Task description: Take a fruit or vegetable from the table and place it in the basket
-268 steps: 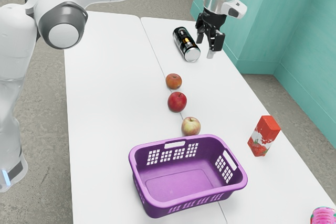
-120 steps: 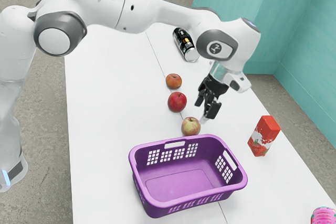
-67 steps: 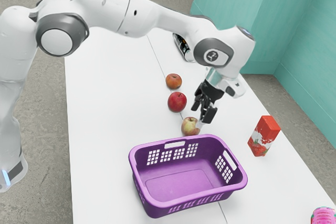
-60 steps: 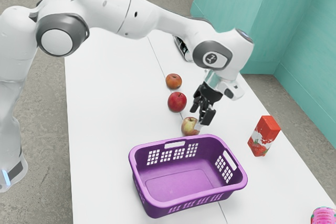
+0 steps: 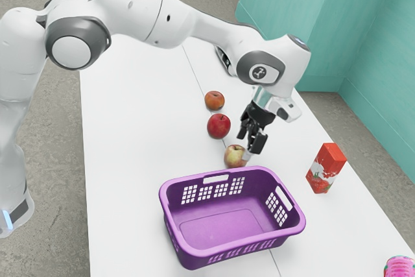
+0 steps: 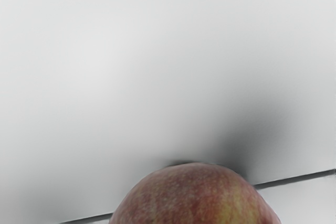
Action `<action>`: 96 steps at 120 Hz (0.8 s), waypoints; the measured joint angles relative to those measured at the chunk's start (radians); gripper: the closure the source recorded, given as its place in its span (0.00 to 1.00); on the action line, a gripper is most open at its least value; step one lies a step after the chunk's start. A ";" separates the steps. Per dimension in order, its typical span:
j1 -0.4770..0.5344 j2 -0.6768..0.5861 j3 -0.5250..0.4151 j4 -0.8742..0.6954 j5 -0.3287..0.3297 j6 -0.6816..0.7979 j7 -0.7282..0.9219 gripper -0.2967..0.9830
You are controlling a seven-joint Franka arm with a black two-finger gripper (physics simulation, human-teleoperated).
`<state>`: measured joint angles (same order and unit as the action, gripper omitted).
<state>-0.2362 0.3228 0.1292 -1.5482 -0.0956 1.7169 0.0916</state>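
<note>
Basket (image 5: 232, 253), purple: nearest, unshifted. Pale apple (image 5: 232, 157): on table, at basket's twelve o'clock, also unshifted. Gripper (image 5: 240, 149): released, fingers apart, over pale apple; had barely moved since a second earlier. Red apple (image 5: 218, 126): at pale apple's eleven.

White arm (image 5: 133, 11), grey joints (image 5: 76, 24), black end effector (image 5: 248, 144)
</note>
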 joint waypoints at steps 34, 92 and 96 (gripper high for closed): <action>0.000 0.016 -0.003 -0.013 -0.009 0.017 0.007 0.23; -0.008 0.012 -0.005 -0.079 -0.025 0.036 0.012 0.23; -0.008 0.008 -0.005 -0.087 -0.025 0.036 0.013 0.23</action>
<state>-0.2438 0.3303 0.1242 -1.6348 -0.1206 1.7529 0.1042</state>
